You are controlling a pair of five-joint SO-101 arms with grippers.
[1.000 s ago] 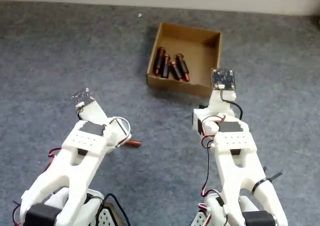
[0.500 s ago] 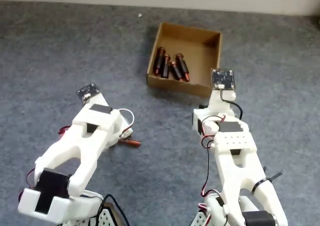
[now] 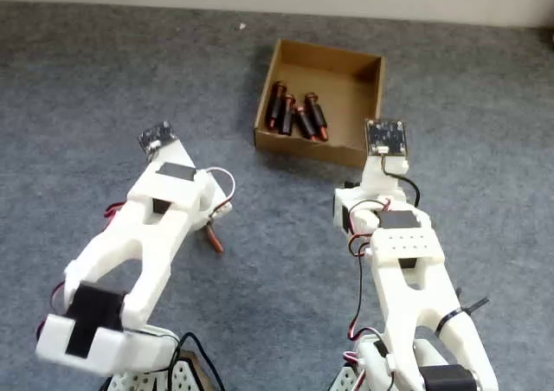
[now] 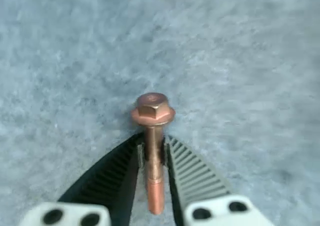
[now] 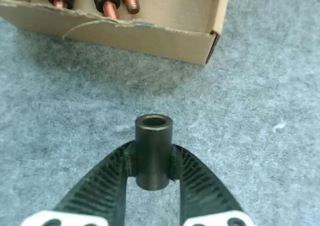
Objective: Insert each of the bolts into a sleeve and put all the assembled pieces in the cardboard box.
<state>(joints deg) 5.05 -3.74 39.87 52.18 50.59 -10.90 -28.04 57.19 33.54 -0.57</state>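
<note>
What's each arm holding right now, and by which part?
The left hand grips a copper bolt by its shank, just below the head. The right hand grips a black sleeve across its sides, its open end clear of the hand.

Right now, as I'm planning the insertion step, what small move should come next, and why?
Probably carry the copper-coloured hex-head bolt over to the black cylindrical sleeve and line it up with the sleeve's open bore. The left jaws are shut on the bolt's shank, the right jaws on the sleeve, and the two parts are apart, not yet mated.
</note>
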